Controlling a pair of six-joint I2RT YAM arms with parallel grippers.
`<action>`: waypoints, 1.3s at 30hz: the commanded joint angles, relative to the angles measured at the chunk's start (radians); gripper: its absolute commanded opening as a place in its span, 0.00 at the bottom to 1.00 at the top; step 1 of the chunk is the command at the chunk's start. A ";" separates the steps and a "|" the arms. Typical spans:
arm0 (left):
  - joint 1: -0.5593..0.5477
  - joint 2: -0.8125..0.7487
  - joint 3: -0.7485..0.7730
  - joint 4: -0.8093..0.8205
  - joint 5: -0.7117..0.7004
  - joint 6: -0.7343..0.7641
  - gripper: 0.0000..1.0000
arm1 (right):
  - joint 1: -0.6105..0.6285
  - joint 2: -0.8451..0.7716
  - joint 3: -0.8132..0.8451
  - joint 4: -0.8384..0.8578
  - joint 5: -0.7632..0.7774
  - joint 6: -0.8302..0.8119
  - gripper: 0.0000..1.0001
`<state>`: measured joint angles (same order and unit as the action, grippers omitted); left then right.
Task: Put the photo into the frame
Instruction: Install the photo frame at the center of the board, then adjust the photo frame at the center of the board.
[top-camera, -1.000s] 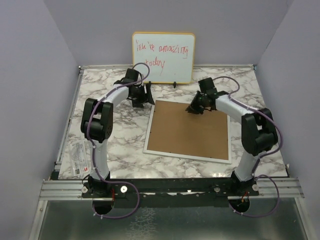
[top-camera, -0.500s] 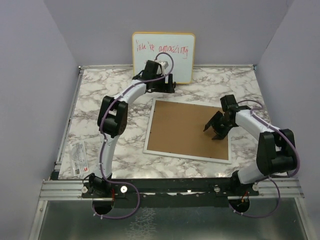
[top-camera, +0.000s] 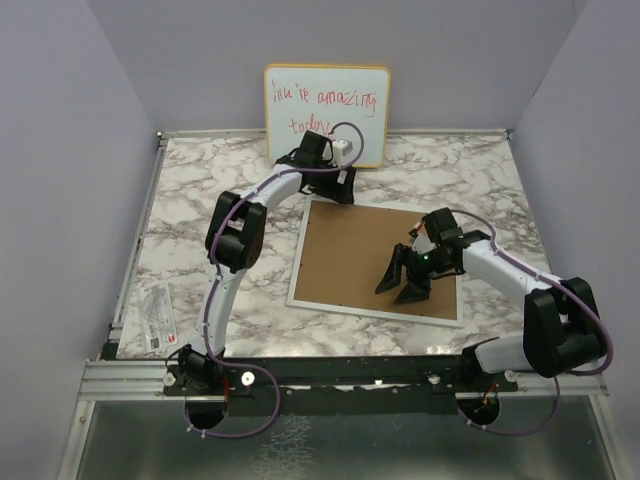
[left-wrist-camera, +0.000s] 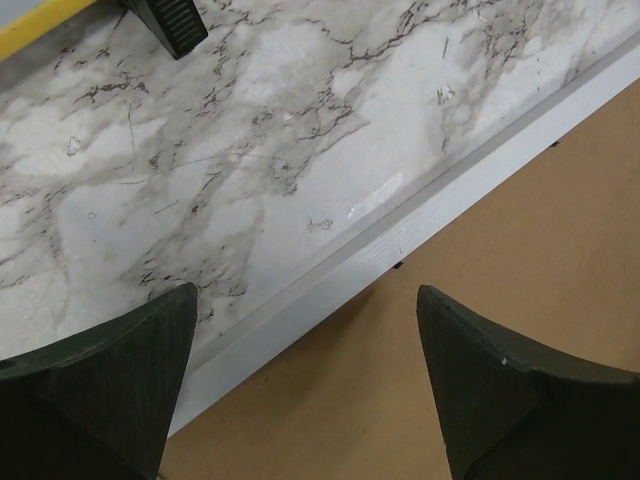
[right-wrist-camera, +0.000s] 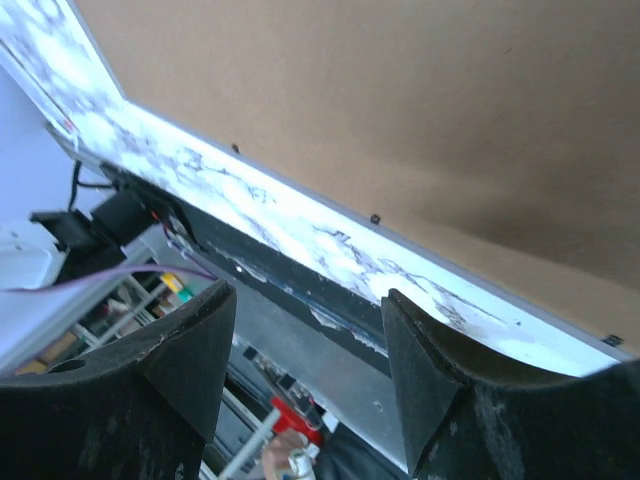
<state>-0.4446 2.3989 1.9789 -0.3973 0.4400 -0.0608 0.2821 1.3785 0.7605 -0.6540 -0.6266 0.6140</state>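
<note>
A marble worktop (top-camera: 200, 190) seen from above, with two robot arms reaching in from its near edge. The frame (top-camera: 372, 313) lies flat and face down a little right of centre. Its thin white rim surrounds a brown backing board (top-camera: 350, 250). A whiteboard (top-camera: 327, 115) with red handwriting stands propped at the back.

We cannot see the photo in any view. It may lie under the backing board, but we cannot tell.

The left gripper (top-camera: 336, 188) hangs over the frame's far rim, near the far left corner. In its wrist view the jaws stand wide apart, one over the marble and the other over the brown board, with the white rim running slantwise between them. They hold nothing.

The right gripper (top-camera: 403, 284) hangs over the near right part of the backing board, pointing towards the near rim. Its jaws are also spread and empty. In its wrist view we see that rim dotted with small dark tabs (right-wrist-camera: 375, 218).

The frame therefore lies directly below both pairs of jaws. Its longer side appears to run left to right, turned slightly against the worktop's edges. We judge neither arm nearer overall: the left is closest to the far rim, the right to the board and the near rim.
</note>
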 joint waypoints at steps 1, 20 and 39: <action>0.001 0.046 0.025 -0.157 0.049 0.108 0.89 | 0.055 0.010 -0.023 0.020 -0.052 -0.036 0.66; 0.009 -0.073 -0.216 -0.187 -0.004 0.093 0.65 | 0.173 0.134 -0.071 0.072 0.326 0.068 0.71; -0.048 -0.512 -0.828 -0.055 0.007 -0.087 0.41 | 0.120 0.120 0.026 0.119 0.717 0.276 0.65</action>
<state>-0.4149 1.9312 1.2633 -0.3477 0.3309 -0.0292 0.4240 1.4532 0.7258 -0.7620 -0.1604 0.8871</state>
